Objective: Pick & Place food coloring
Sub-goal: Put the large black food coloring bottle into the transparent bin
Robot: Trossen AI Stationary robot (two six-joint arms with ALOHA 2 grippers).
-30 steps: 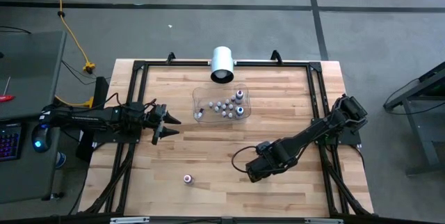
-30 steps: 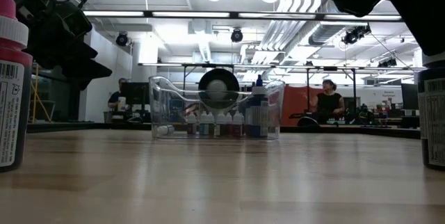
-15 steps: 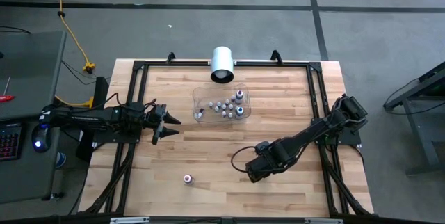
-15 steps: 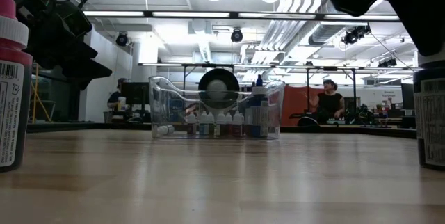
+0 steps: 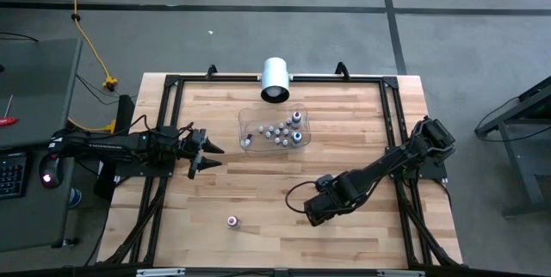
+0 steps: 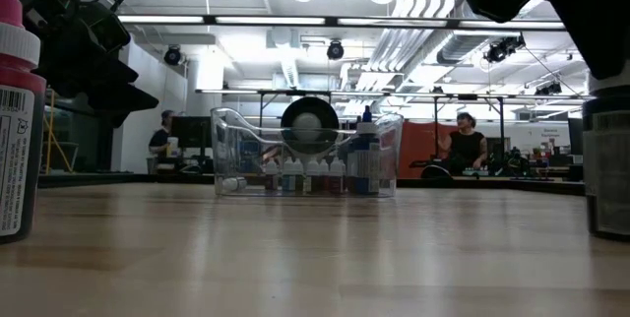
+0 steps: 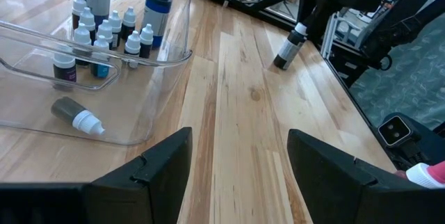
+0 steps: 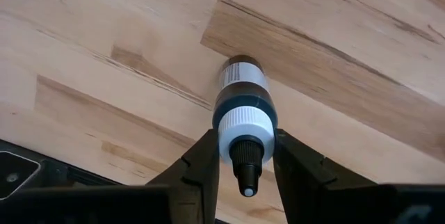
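Right tool [image 8: 241,156] clamped around dark bottle [image 8: 243,109]; left tool [image 5: 207,150] agape beside tray [image 5: 250,122].

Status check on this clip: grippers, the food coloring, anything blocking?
Right gripper shut on dark bottle, upright on table. Left gripper open, idle beside clear tray. Pink-capped bottle alone near front edge. Nothing blocking.
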